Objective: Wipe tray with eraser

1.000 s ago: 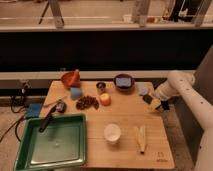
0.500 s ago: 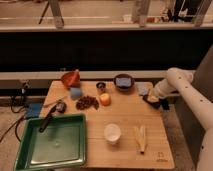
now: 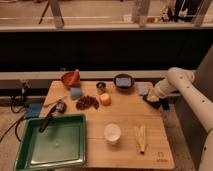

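The green tray (image 3: 55,150) lies at the table's front left corner. A small dark oblong block, which looks like the eraser (image 3: 61,106), lies on the table just beyond the tray's far rim. My gripper (image 3: 152,99) is far from both. It hangs low over the table's right edge, beside a grey-blue item (image 3: 143,89). A long black-handled tool (image 3: 46,122) lies across the tray's far left rim.
On the wooden table are an orange bowl (image 3: 71,78), a light blue cube (image 3: 76,93), a dark cluster of grapes (image 3: 87,102), a small can (image 3: 101,86), an orange fruit (image 3: 105,99), a dark bowl (image 3: 123,81), a white cup (image 3: 112,132) and a yellowish corn-like item (image 3: 141,136).
My gripper has shifted slightly by the table's right edge. Nothing on the table has moved.
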Action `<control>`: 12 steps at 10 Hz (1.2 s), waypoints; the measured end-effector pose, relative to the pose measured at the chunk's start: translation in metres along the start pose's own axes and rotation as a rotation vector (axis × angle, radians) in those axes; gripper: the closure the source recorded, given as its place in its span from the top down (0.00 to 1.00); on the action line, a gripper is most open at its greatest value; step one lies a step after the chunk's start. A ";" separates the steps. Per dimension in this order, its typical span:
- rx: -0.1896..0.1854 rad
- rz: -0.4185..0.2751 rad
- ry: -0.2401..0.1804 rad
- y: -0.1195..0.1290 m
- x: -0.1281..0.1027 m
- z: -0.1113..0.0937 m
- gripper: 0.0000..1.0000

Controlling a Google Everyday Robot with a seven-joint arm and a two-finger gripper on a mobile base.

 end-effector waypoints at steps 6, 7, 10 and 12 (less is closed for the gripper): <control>0.007 0.028 0.013 -0.016 0.019 0.028 0.80; 0.002 0.028 0.005 -0.017 0.020 0.027 0.80; -0.028 0.027 -0.042 -0.016 0.021 0.022 0.80; -0.055 0.032 -0.081 -0.016 0.020 0.019 0.80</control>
